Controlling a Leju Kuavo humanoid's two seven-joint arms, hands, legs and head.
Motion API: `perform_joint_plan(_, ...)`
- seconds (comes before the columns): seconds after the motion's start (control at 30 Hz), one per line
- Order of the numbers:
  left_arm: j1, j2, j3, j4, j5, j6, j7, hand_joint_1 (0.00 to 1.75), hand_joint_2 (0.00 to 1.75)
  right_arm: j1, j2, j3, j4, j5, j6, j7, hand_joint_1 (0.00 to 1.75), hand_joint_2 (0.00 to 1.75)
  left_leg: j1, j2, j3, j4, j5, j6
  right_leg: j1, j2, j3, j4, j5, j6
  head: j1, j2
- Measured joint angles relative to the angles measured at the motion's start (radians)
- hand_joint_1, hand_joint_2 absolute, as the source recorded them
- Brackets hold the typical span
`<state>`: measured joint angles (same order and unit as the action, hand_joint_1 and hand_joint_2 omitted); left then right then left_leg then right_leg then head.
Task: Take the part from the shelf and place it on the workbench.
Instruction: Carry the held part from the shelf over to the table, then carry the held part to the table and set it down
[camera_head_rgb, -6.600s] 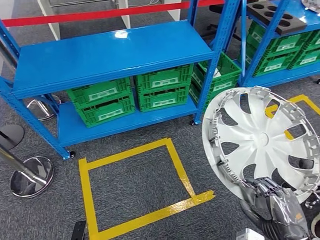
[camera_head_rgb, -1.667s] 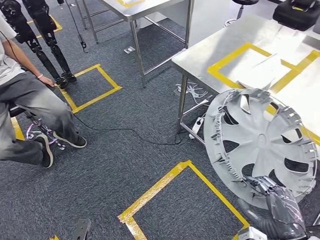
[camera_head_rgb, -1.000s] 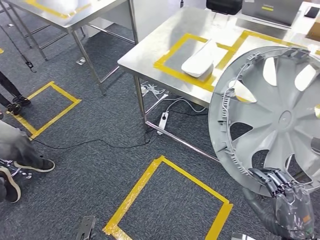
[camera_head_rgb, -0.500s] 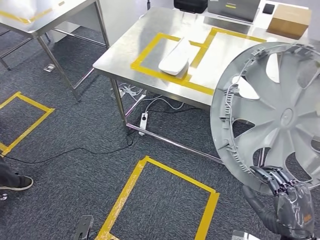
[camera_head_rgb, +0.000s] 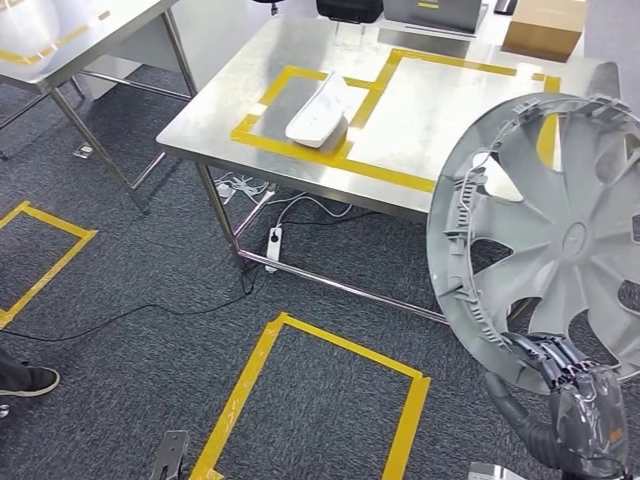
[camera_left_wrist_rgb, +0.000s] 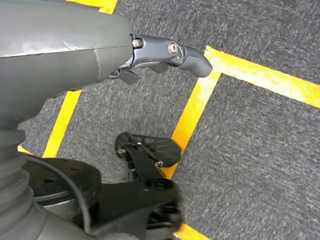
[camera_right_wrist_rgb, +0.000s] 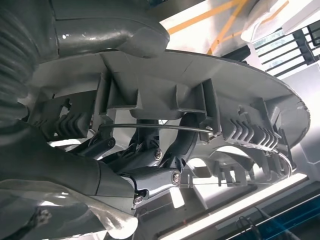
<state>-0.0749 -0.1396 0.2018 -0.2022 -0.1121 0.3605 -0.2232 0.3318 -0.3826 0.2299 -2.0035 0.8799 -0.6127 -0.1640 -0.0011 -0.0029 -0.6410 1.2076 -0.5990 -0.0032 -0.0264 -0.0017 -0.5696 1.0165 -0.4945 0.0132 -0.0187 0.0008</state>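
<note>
The carrying step is in hand: the wheel cover (camera_head_rgb: 555, 235) is held upright at its lower rim by the right robot hand (camera_head_rgb: 577, 395), whose fingers (camera_right_wrist_rgb: 151, 165) are curled around the rim's inner ribs, and it is kept in the air near the front edge of the steel worktop (camera_head_rgb: 423, 110), not yet over it. The left robot hand (camera_left_wrist_rgb: 113, 50) is seen above the grey carpet and a yellow taped line (camera_left_wrist_rgb: 196, 107), with nothing held and one finger stretched out; whether the rest are spread cannot be told. Next, by judgement, the cover must be brought over the worktop and lowered flat into a taped frame (camera_head_rgb: 445, 110), clear of the white part (camera_head_rgb: 317, 108) already lying there. Compared with half a second ago, the worktop is seen further left, so the view has been turned toward it, while the hold on the cover is unchanged
</note>
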Motion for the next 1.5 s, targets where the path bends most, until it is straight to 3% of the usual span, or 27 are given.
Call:
perform_joint_plan(0.07, 0.001, 0.0, 0.0, 0.0, 0.0, 0.0, 0.0, 0.0, 1.75, 0.0, 0.0, 0.001, 0.0, -0.002, 0.0, -0.003, 1.75, 1.75, 0.0, 0.0, -0.044, 0.098, -0.029, 0.001, 0.003, 0.001, 0.0, 0.0, 0.0, -0.002, 0.0, 0.0)
perform_joint_plan(0.1, 0.001, 0.0, 0.0, 0.0, 0.0, 0.0, 0.0, 0.0, 1.75, 0.0, 0.0, 0.001, 0.0, -0.004, 0.0, -0.005, 1.75, 1.75, 0.0, 0.0, -0.043, 0.095, -0.014, 0.004, 0.004, 0.002, 0.0, 0.0, 0.0, -0.002, 0.0, 0.0)
perform_joint_plan(0.13, 0.001, 0.0, 0.0, 0.0, -0.001, 0.0, 0.0, 0.0, 1.75, 0.0, 0.0, 0.002, 0.0, -0.006, 0.0, -0.006, 1.75, 1.75, -0.001, 0.0, -0.025, 0.054, 0.018, 0.01, 0.006, 0.003, 0.002, 0.0, 0.0, -0.002, 0.0, 0.0)
perform_joint_plan(0.2, 0.0, 0.0, 0.0, 0.0, -0.001, 0.0, 0.0, 0.0, 1.75, 0.0, 0.0, 0.002, 0.0, -0.009, 0.0, -0.009, 1.75, 1.75, -0.006, -0.001, 0.037, -0.084, 0.089, 0.025, 0.009, 0.005, 0.004, 0.001, -0.001, -0.001, 0.001, 0.0)
perform_joint_plan(0.23, -0.001, 0.001, 0.0, 0.0, -0.002, 0.0, 0.0, 0.0, 1.75, 0.0, 0.0, 0.002, 0.0, -0.011, 0.0, -0.01, 1.75, 1.75, -0.009, -0.001, 0.061, -0.139, 0.107, 0.03, 0.01, 0.006, 0.001, 0.002, 0.0, 0.001, 0.001, 0.0)
perform_joint_plan(0.27, -0.001, 0.001, 0.0, 0.0, -0.002, 0.0, 0.0, 0.0, 1.75, 0.0, 0.0, 0.002, 0.0, -0.013, 0.0, -0.011, 1.75, 1.75, -0.011, -0.001, 0.073, -0.171, 0.113, 0.033, 0.011, 0.006, -0.002, 0.003, 0.0, 0.004, 0.001, 0.0)
perform_joint_plan(0.4, -0.001, 0.0, 0.0, 0.0, -0.002, 0.002, -0.001, 0.0, 1.75, 0.001, 0.0, 0.002, 0.0, -0.018, 0.0, -0.015, 1.75, 1.75, -0.009, -0.001, 0.076, -0.198, 0.119, 0.041, 0.008, 0.005, -0.015, 0.012, -0.009, 0.023, 0.002, 0.0)
perform_joint_plan(0.47, -0.003, 0.0, 0.0, 0.0, -0.002, 0.003, -0.001, 0.0, 1.75, 0.001, 0.0, 0.001, 0.0, -0.019, 0.0, -0.015, 1.75, 1.75, -0.006, 0.0, 0.077, -0.206, 0.126, 0.047, 0.007, 0.004, -0.054, 0.094, -0.061, 0.028, 0.006, 0.0)
perform_joint_plan(0.53, -0.003, -0.001, 0.0, 0.0, -0.001, 0.002, -0.001, 0.0, 1.75, 0.001, 0.0, 0.001, 0.001, -0.019, 0.0, -0.016, 1.75, 1.75, -0.007, 0.001, 0.075, -0.205, 0.127, 0.05, 0.007, 0.003, -0.112, 0.225, -0.118, 0.032, 0.008, 0.0)
perform_joint_plan(0.57, -0.002, -0.001, 0.0, 0.0, -0.001, 0.001, -0.001, 0.0, 1.75, 0.001, 0.0, 0.002, 0.001, -0.019, 0.001, -0.016, 1.75, 1.75, -0.007, 0.001, 0.075, -0.205, 0.127, 0.05, 0.007, 0.003, -0.13, 0.265, -0.127, 0.035, 0.008, 0.0)
perform_joint_plan(0.6, -0.002, -0.002, 0.0, 0.0, 0.0, 0.001, -0.001, 0.0, 1.75, 0.001, 0.0, 0.002, 0.001, -0.02, 0.001, -0.016, 1.75, 1.75, -0.007, 0.002, 0.075, -0.204, 0.127, 0.05, 0.006, 0.003, -0.13, 0.266, -0.116, 0.036, 0.008, 0.0)
perform_joint_plan(0.63, -0.002, -0.002, 0.0, 0.0, 0.0, 0.001, -0.001, 0.0, 1.75, 0.001, 0.0, 0.001, 0.001, -0.021, 0.001, -0.015, 1.75, 1.75, -0.006, 0.002, 0.075, -0.202, 0.126, 0.049, 0.005, 0.002, -0.11, 0.228, -0.087, 0.037, 0.008, 0.0)
perform_joint_plan(0.7, -0.002, -0.001, 0.0, 0.0, -0.001, 0.0, -0.001, 0.0, 1.75, 0.001, 0.0, 0.001, 0.002, -0.023, 0.002, -0.014, 1.75, 1.75, -0.007, 0.001, 0.073, -0.195, 0.122, 0.043, 0.004, 0.0, -0.042, 0.094, -0.029, 0.039, 0.009, 0.0)
perform_joint_plan(0.77, -0.002, -0.001, 0.0, 0.0, -0.002, 0.0, -0.001, 0.0, 1.75, 0.0, 0.001, 0.001, 0.002, -0.024, 0.002, -0.014, 1.75, 1.75, -0.011, 0.0, 0.068, -0.185, 0.119, 0.034, 0.005, 0.0, 0.001, 0.014, -0.012, 0.032, 0.008, 0.0)
perform_joint_plan(0.87, -0.002, -0.001, 0.0, 0.0, -0.003, 0.0, -0.001, 0.0, 1.75, 0.002, 0.001, 0.001, 0.002, -0.024, 0.002, -0.014, 1.75, 1.75, -0.01, 0.0, 0.064, -0.18, 0.119, 0.021, 0.008, 0.003, 0.005, 0.007, -0.01, 0.014, 0.007, 0.0)
perform_joint_plan(0.93, -0.004, -0.001, 0.0, 0.0, -0.004, 0.0, -0.001, 0.0, 1.75, 0.002, 0.001, 0.001, 0.002, -0.025, 0.002, -0.014, 1.75, 1.75, -0.008, 0.0, 0.049, -0.142, 0.09, 0.011, 0.006, 0.002, 0.005, 0.004, -0.006, 0.004, 0.005, 0.0)
perform_joint_plan(1.03, -0.003, -0.001, 0.0, 0.0, -0.005, 0.0, -0.001, 0.0, 1.75, 0.001, 0.002, 0.001, 0.001, -0.025, 0.002, -0.014, 1.75, 1.75, -0.005, 0.0, -0.031, 0.042, -0.002, -0.001, 0.006, 0.0, 0.004, 0.004, -0.006, -0.005, 0.001, 0.0)
perform_joint_plan(1.07, -0.002, -0.001, 0.0, 0.0, -0.005, 0.0, -0.001, 0.0, 1.75, 0.001, 0.002, 0.001, 0.001, -0.025, 0.002, -0.014, 1.75, 1.75, -0.004, 0.0, -0.052, 0.09, -0.016, -0.002, 0.006, 0.0, 0.004, 0.004, -0.006, -0.005, 0.001, 0.0)
perform_joint_plan(1.1, -0.002, -0.001, 0.0, 0.0, -0.005, -0.001, -0.001, 0.0, 1.75, 0.001, 0.003, 0.001, 0.001, -0.025, 0.002, -0.014, 1.75, 1.75, -0.004, 0.0, -0.058, 0.106, -0.011, 0.0, 0.007, 0.001, 0.004, 0.004, -0.006, -0.005, 0.001, 0.0)
perform_joint_plan(1.13, -0.001, -0.001, 0.0, 0.0, -0.005, -0.001, -0.001, 0.0, 1.75, 0.001, 0.003, 0.001, 0.001, -0.025, 0.002, -0.014, 1.75, 1.75, -0.004, 0.0, -0.047, 0.081, 0.013, 0.003, 0.008, 0.002, 0.005, 0.004, -0.006, -0.005, 0.001, 0.0)
perform_joint_plan(1.2, -0.003, -0.001, 0.0, 0.0, -0.006, -0.001, -0.001, 0.0, 1.75, 0.001, 0.004, 0.001, 0.001, -0.026, 0.002, -0.015, 1.75, 1.75, -0.007, -0.001, 0.013, -0.048, 0.083, 0.017, 0.009, 0.003, 0.008, 0.004, -0.006, -0.005, 0.001, 0.0)
perform_joint_plan(1.27, -0.005, 0.0, 0.0, 0.0, -0.006, -0.002, -0.001, 0.0, 1.75, -0.001, 0.004, 0.001, 0.001, -0.027, 0.002, -0.015, 1.75, 1.75, -0.012, -0.001, 0.063, -0.157, 0.116, 0.029, 0.012, 0.004, 0.006, 0.005, -0.006, -0.001, 0.001, 0.0)
perform_joint_plan(1.4, -0.006, -0.001, 0.0, 0.0, -0.006, -0.008, 0.0, 0.0, 1.75, -0.002, 0.005, 0.001, 0.001, -0.029, 0.003, -0.019, 1.75, 1.75, -0.013, -0.001, 0.072, -0.193, 0.12, 0.039, 0.01, 0.002, -0.004, 0.006, -0.009, 0.018, 0.002, 0.0)
perform_joint_plan(1.47, -0.007, -0.002, 0.0, 0.0, -0.006, -0.01, 0.001, 0.0, 1.75, -0.004, 0.005, 0.0, 0.002, -0.032, 0.003, -0.02, 1.75, 1.75, -0.008, 0.0, 0.074, -0.205, 0.128, 0.046, 0.009, 0.002, -0.033, 0.064, -0.048, 0.025, 0.006, 0.0)
perform_joint_plan(1.5, -0.007, -0.002, 0.0, 0.0, -0.006, -0.011, 0.001, 0.0, 1.75, -0.005, 0.005, 0.0, 0.002, -0.033, 0.004, -0.021, 1.75, 1.75, -0.008, 0.0, 0.074, -0.206, 0.129, 0.048, 0.008, 0.002, -0.062, 0.124, -0.08, 0.028, 0.007, 0.0)
